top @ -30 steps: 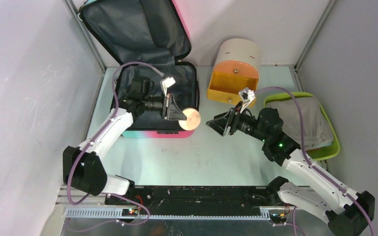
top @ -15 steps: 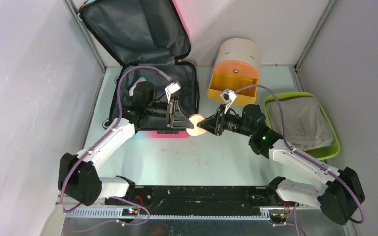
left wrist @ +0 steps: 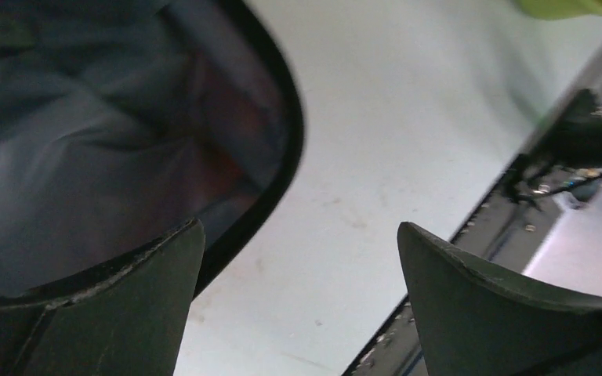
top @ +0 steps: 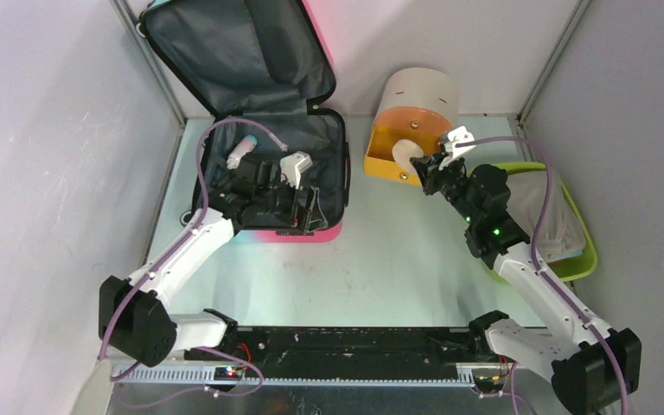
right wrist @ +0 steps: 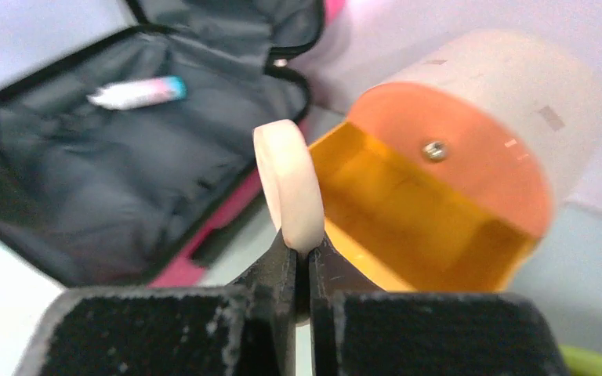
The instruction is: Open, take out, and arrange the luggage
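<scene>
Pinching a pale disc (right wrist: 288, 184) in my right gripper (right wrist: 306, 258), left gripper (left wrist: 299, 235) wide over the luggage (left wrist: 86, 157) rim, I reckon the disc goes next into the orange drawer (right wrist: 407, 211) ahead.

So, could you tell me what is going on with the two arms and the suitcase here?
The luggage lies open with its lid raised at the back and a small pink-and-teal tube inside. The right gripper is shut on a round beige disc, held on edge just in front of the open orange front of the beige cylinder. The left gripper is open and empty, over the luggage's near right corner. A grey cloth lies in the green tray.
</scene>
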### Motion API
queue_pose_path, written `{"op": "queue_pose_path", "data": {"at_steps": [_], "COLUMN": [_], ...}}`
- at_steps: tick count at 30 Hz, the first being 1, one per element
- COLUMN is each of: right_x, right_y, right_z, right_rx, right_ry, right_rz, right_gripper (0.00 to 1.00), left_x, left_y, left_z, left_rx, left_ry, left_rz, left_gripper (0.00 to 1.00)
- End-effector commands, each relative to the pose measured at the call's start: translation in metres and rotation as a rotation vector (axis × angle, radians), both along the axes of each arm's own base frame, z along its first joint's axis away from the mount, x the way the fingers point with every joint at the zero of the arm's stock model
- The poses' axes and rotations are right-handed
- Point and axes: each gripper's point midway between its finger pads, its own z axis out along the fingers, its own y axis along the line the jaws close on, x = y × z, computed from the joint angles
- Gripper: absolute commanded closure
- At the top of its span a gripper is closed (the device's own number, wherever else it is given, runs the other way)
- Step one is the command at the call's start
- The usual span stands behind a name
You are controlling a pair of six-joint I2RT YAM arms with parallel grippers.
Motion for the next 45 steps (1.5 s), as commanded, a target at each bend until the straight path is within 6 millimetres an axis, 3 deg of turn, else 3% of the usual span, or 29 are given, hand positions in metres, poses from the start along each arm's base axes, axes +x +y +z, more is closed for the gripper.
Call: {"op": "queue_pose_path", "data": {"at_steps": [1,4,6,10,11,12,15,17,20,25,32,36,45], "right_x": [0.033,0.050,0.069,0.104,0.112,0.120,0.131,0.124,0.114,0.102,0.097,0.080,0.037], "right_y": [-0.027,-0.029,-0.021,-0.018,-0.020,-0.019,-0.026,-0.020,-0.012,-0.003,-0.007,0.002,0.031], "right_z": [0.018,0.015,-0.002,-0.025,-0.020,-0.034,-0.038,-0.044,-0.048,-0.057,-0.055,-0.053,-0.089], "right_rx": [-0.316,-0.441,-0.530,-0.673,-0.688,-0.718,-0.754,-0.755,-0.745,-0.734,-0.639,-0.611,-0.649], "right_ry": [-0.198,-0.231,-0.211,-0.138,-0.140,-0.113,-0.069,-0.038,-0.009,0.036,0.090,0.083,0.106], "right_rz": [-0.110,-0.115,-0.077,-0.066,-0.088,-0.081,-0.143,-0.115,-0.085,-0.046,-0.063,0.007,0.280], "right_gripper": [0.97,0.94,0.93,0.90,0.88,0.80,0.61,0.54,0.53,0.56,0.61,0.64,0.74], "left_x": [0.023,0.028,0.029,0.025,0.025,0.023,0.021,0.022,0.023,0.023,0.024,0.025,0.025], "left_y": [0.037,0.049,0.055,0.050,0.048,0.047,0.048,0.050,0.051,0.052,0.056,0.059,0.061], "left_z": [0.011,0.013,0.015,0.032,0.033,0.037,0.039,0.040,0.039,0.038,0.040,0.042,0.045], "left_rx": [0.171,0.207,0.226,0.161,0.148,0.133,0.124,0.128,0.138,0.145,0.154,0.159,0.157], "left_ry": [-0.130,-0.161,-0.181,-0.247,-0.255,-0.267,-0.282,-0.288,-0.284,-0.276,-0.290,-0.303,-0.313], "left_rz": [0.169,0.232,0.252,0.233,0.230,0.224,0.227,0.235,0.242,0.242,0.262,0.279,0.296], "left_gripper": [0.00,0.00,0.00,0.00,0.00,0.00,0.00,0.00,0.00,0.00,0.00,0.00,0.00]}}
